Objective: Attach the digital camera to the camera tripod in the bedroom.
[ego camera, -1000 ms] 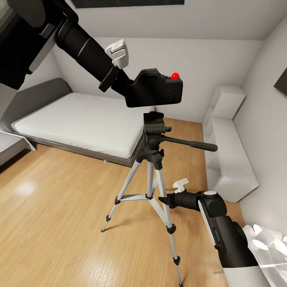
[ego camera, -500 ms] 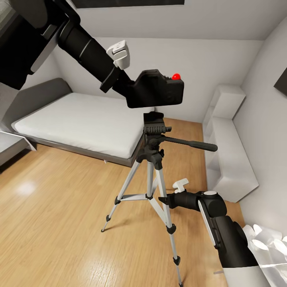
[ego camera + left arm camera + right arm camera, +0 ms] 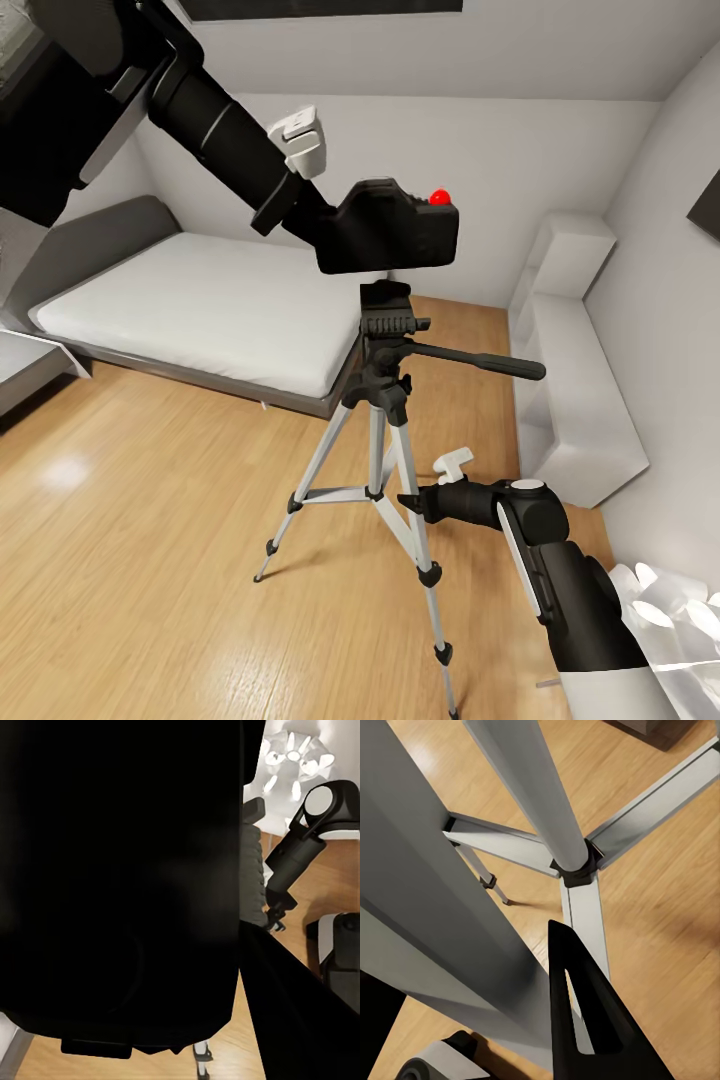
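digital camera (image 3: 390, 227) above camera tripod (image 3: 385, 400), bed (image 3: 190, 305) behind

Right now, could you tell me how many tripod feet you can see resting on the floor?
2 in the head view: one toward the left on the wood floor, one at the bottom edge. The camera tripod's third leg is hidden behind the others.

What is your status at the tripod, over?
Left gripper shut on camera, just above tripod head, not seated. Right gripper by a leg, jaws unclear. Nothing between.
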### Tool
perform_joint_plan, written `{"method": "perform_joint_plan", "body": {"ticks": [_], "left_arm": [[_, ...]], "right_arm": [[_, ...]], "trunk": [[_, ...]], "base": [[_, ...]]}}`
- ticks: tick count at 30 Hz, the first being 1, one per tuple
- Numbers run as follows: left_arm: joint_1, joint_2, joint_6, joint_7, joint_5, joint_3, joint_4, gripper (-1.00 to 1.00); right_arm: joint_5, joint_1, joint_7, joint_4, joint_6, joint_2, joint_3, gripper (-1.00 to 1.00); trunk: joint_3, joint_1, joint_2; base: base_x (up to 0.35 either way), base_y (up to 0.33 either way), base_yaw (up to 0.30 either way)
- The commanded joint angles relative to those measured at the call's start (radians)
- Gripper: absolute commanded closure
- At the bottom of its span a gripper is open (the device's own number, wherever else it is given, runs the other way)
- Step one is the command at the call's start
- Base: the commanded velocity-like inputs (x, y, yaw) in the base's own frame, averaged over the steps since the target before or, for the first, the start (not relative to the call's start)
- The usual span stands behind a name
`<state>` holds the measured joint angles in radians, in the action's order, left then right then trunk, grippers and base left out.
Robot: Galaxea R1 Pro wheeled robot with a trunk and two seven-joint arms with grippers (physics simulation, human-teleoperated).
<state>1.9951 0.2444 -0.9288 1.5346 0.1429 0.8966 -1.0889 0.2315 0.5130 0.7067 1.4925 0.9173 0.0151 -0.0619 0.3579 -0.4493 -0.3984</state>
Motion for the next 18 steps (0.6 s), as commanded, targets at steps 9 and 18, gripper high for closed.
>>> {"method": "perform_joint_plan", "body": {"ticks": [9, 18], "left_arm": [[0.001, -0.003, -0.008, 0.001, 0.007, 0.045, 0.002, 1.00], [0.001, -0.004, -0.008, 0.001, 0.007, 0.048, 0.003, 1.00]], "right_arm": [[0.080, 0.001, 0.008, -0.010, 0.011, 0.000, 0.002, 1.00], [0.080, 0.001, 0.008, -0.010, 0.011, 0.000, 0.002, 1.00]], "trunk": [[0.002, -0.001, -0.002], [0.002, -0.001, -0.002]], "base": [[0.000, 0.000, 0.000], [0.000, 0.000, 0.000]]}}
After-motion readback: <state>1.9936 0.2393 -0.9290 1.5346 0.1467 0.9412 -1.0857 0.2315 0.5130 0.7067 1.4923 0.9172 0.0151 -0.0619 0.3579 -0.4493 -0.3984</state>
